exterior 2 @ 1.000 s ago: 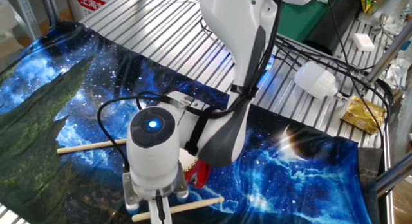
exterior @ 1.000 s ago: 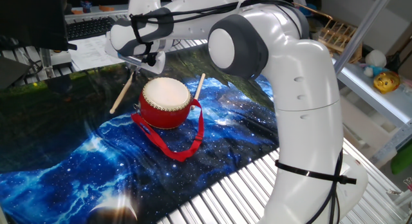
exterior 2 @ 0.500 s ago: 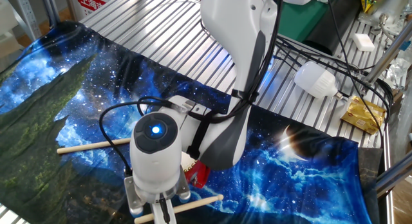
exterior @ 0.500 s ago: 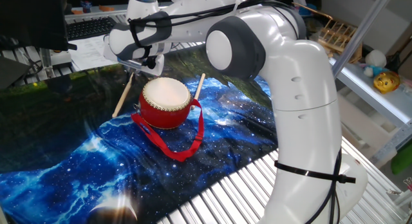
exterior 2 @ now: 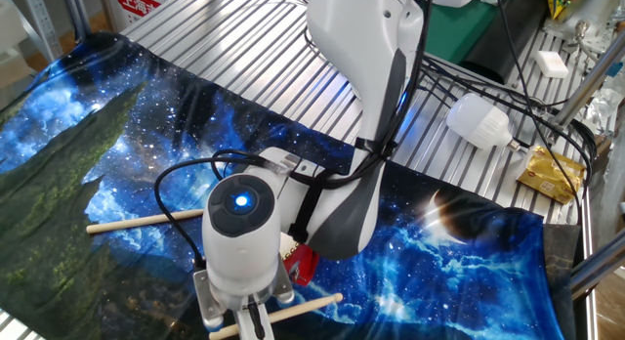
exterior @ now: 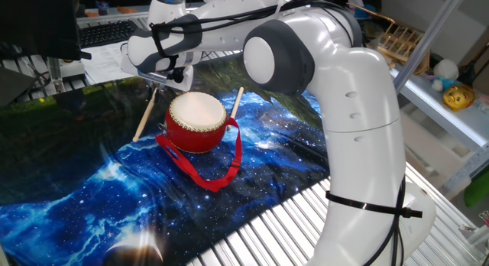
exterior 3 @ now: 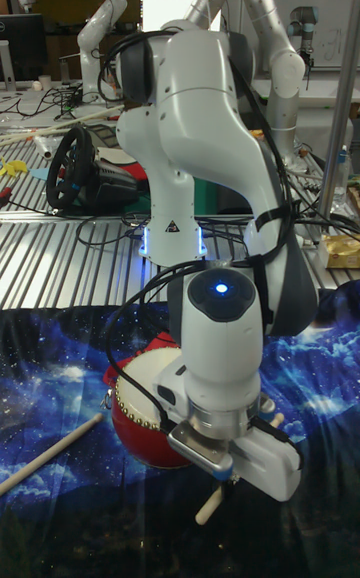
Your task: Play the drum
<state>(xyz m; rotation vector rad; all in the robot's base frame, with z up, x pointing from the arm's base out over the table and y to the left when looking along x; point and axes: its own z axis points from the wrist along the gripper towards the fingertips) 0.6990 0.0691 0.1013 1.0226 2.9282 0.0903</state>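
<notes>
Currently the drum (exterior: 197,121) sits upright on the galaxy-print cloth (exterior: 92,197) covering the table, cream head facing up, red body below, with its red ribbon strap (exterior: 218,170) trailing forward over the cloth in a loop. One wooden stick (exterior: 234,103) lies on the cloth touching or just beside the drum's far-right rim; a second wooden stick (exterior: 144,113) runs diagonally on the drum's left, its upper end at the gripper (exterior: 164,76). Gripper hangs low and just left-behind the drum, wrist pointing down. In the tall fixed view the gripper (exterior 3: 228,473) is closed on this stick (exterior 3: 212,504), with the stick's lower end poking out beneath the fingers; the drum (exterior 3: 150,408) shows partly behind the hand. In the other fixed view the gripper (exterior 2: 256,316) also pinches the stick (exterior 2: 293,310), which crosses under it near the frame's bottom edge; the other stick (exterior 2: 137,221) lies flat on the cloth to the left, and only a red sliver of the drum (exterior 2: 301,265) is visible past the wrist
</notes>
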